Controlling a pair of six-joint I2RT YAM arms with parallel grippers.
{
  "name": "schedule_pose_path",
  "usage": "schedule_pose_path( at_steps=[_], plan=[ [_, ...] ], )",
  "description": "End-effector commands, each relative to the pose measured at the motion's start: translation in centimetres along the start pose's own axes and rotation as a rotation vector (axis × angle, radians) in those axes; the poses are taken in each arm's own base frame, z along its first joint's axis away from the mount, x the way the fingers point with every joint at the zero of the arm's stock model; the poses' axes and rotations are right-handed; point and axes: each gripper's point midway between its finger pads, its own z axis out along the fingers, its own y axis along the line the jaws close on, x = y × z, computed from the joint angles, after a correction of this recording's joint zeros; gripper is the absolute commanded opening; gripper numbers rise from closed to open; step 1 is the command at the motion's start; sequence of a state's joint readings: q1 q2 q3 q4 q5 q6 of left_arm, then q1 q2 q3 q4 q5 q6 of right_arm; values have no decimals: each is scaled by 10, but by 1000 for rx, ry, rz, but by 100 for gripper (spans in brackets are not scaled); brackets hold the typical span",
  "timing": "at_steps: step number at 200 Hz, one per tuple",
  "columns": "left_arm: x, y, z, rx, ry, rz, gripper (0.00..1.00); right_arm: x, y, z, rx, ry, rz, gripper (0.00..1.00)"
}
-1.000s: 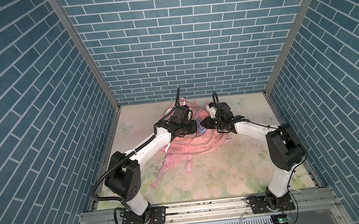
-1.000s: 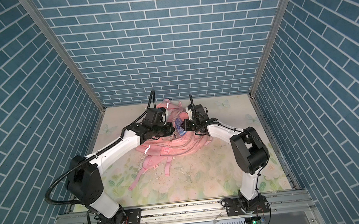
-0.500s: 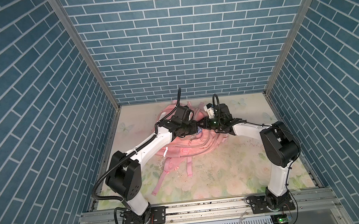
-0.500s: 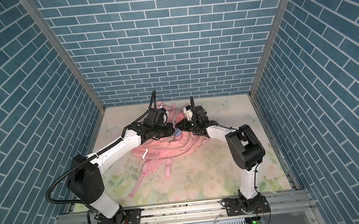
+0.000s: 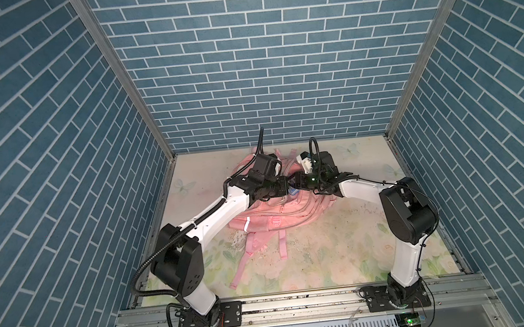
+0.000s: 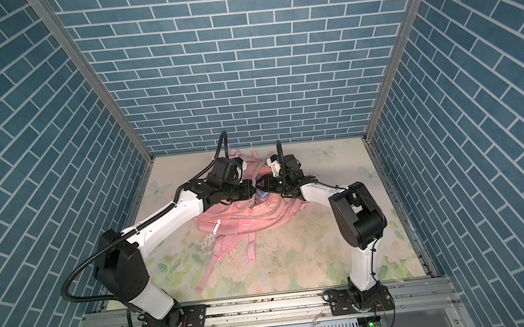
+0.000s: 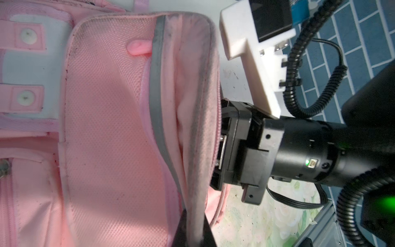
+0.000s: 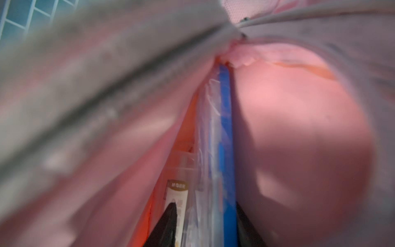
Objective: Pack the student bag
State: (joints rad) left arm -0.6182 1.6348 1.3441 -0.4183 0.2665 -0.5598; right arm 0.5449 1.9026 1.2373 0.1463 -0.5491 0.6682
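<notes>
Blue-edged clear plastic lies between the fingers of my right claw (image 8: pixel 205 209). It is a flat packet (image 8: pixel 224 128), standing on edge deep in the mouth of the student bag (image 5: pixel 269 219). The jaws are parted to a middling width, one finger each side of it. I judge the packet loosed rather than pinched, though the blur leaves that unsure. Beside it are a clear pouch with a brown label (image 8: pixel 177 187) and something orange (image 8: pixel 186 132) that I cannot name. My left claw (image 7: pixel 194 227) is clamped tight on the grey-trimmed lip (image 7: pixel 157 85) of the bag's opening, lifting it so the mouth gapes toward the right claw.

The step in hand, as I read it, is dropping this packet into the main compartment. The next move calls for closing the right claw on the packet again, still inside the bag's mouth. It must not snag the lining, and the left should hold the lip up meanwhile.

The bag lies slumped in the far middle of the flowered table (image 5: pixel 345 254), its straps (image 5: pixel 282 247) trailing toward my bases. Specks of dirt (image 5: pixel 298 249) dot the table near them. What crowds me is my own two wrists, almost nose to nose over the bag, and the slack fabric sagging around the right fingers. Blue brick walls (image 5: pixel 261 72) stand well apart.
</notes>
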Motion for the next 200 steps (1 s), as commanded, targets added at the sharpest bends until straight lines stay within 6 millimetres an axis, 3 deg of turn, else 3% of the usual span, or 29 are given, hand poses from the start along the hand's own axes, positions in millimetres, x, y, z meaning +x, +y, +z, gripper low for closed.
schedule_pose_path(
  at_steps=[1, 27, 85, 115, 161, 188, 200],
  plan=[
    [-21, -27, -26, 125, -77, 58, 0, 20, -6, 9, 32, 78, 6, 36],
    [-17, -20, -19, 109, -58, 55, 0, 15, 5, -4, 3, 37, 53, 20],
    [-10, -16, -16, 118, -91, 44, 0, -24, 37, -45, -146, -138, 200, 8],
    [-15, -34, -18, 166, -138, 62, 0, -20, 56, -30, -284, -124, 309, 8],
    [-23, -62, -25, 255, -201, 46, 0, -3, 65, -6, -320, -168, 415, 11],
    [-29, -67, -32, 277, -226, 40, 0, 11, 58, 3, -235, -172, 424, 20],
    [-34, -69, -37, 275, -239, 38, 0, 15, 53, 4, -208, -164, 430, 30]
  ],
)
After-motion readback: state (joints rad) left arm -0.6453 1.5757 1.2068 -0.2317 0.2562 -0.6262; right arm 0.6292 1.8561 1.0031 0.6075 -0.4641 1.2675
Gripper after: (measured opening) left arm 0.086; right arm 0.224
